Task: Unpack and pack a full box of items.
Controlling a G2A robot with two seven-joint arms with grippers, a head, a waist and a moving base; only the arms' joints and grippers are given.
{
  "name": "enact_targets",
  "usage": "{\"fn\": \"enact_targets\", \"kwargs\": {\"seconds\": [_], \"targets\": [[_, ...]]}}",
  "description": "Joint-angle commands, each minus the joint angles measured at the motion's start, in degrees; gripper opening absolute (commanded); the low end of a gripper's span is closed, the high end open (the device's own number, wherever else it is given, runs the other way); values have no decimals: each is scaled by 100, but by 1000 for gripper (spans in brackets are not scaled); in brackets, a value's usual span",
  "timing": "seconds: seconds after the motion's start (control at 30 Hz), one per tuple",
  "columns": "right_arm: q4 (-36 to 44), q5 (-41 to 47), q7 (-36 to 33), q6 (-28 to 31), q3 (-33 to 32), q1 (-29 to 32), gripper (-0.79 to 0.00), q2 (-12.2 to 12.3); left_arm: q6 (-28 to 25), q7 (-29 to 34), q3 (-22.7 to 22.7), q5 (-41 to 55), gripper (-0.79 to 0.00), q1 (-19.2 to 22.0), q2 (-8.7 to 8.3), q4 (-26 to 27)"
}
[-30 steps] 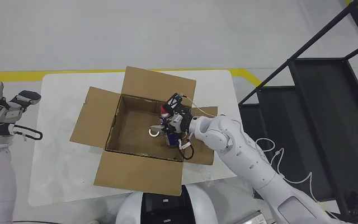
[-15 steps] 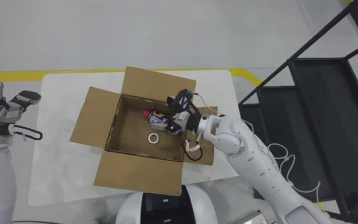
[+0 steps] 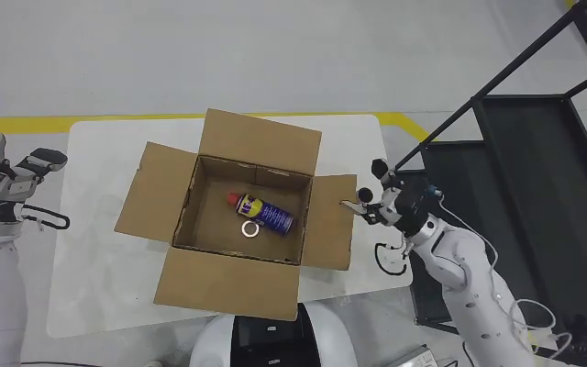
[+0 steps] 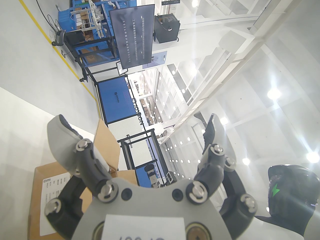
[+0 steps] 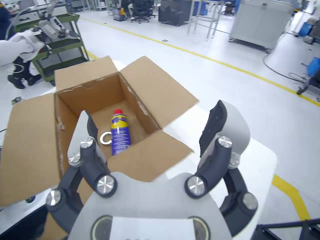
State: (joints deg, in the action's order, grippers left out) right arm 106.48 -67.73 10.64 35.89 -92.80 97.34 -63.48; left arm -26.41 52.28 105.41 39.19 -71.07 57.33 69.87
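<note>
A cardboard box (image 3: 262, 140) stands open in the middle of a white table (image 3: 101, 275), all four flaps folded outward. On its floor lies a spray can (image 3: 261, 211) – blue and yellow, on its side and slantwise, its red cap toward the far left corner. A small white ring (image 3: 249, 228) lies flat on the can's near side, just beside it or touching; I cannot tell which.

The right claw (image 3: 371, 181) is to the right of the box, past the right flap and over the table's right edge. Its fingers are spread wide with nothing between them. The left claw (image 4: 136, 122) is off the table's left side, well apart from the box – fingers also apart and empty, pointing up toward the ceiling.
</note>
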Motion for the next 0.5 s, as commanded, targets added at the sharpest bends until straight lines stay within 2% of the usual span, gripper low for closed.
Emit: {"fn": "enact_targets", "kwargs": {"seconds": [0.0, 0.1, 0.47], "targets": [[-142, -155, 431, -154, -205, 208, 0, 4, 0, 0, 0, 0, 0, 0, 0, 0], [-342, -137, 800, -97, -344, 397, 0, 7, 0, 0, 0, 0, 0, 0, 0, 0], [-338, -147, 819, -58, -347, 420, 0, 9, 0, 0, 0, 0, 0, 0, 0, 0]]}}
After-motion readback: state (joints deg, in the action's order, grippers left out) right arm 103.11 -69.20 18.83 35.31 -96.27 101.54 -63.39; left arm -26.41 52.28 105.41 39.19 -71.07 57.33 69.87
